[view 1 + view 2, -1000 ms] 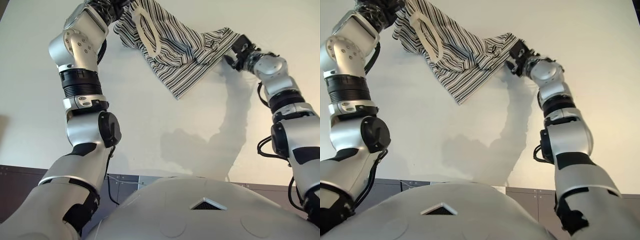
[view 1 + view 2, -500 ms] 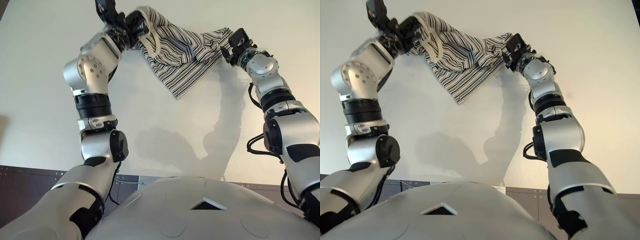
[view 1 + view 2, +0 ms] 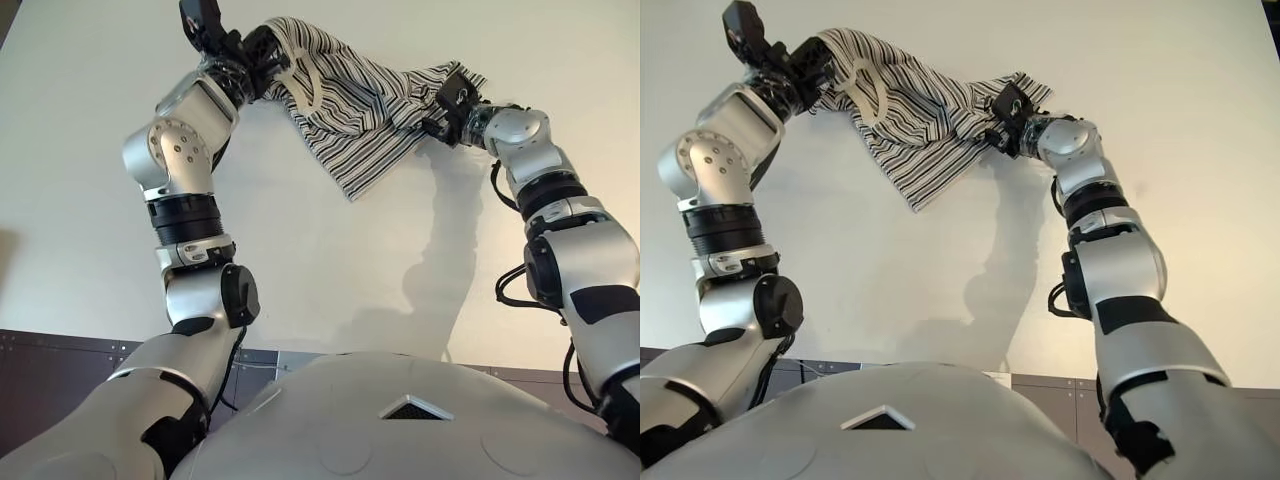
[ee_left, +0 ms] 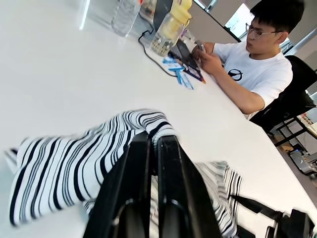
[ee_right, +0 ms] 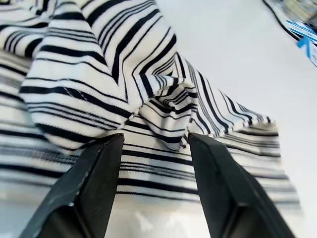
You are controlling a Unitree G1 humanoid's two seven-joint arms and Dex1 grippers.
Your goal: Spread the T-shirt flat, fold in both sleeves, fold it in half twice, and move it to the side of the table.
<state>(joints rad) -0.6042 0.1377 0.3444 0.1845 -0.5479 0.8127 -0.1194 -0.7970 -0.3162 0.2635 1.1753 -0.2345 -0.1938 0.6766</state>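
Head view: the T-shirt (image 3: 350, 105) is seen bunched on the far part of the table (image 3: 300, 250), strung between the left gripper (image 3: 262, 55) and the right gripper (image 3: 440, 110), presumably so it can be spread.

Left wrist view: the pincer is pressed together on a striped fold. A bottle (image 4: 125, 15), a jar (image 4: 169, 32) and a cable (image 4: 150, 52) are noted well beyond the cloth.

Right wrist view: the fingers (image 5: 94, 183) are spread astride a ridge of cloth, not clamped.

1. No text, number or sign clear enough to read.
2. Print on the blue cards (image 4: 181, 77), lying well beyond the left gripper (image 4: 153, 138): too small to make out.
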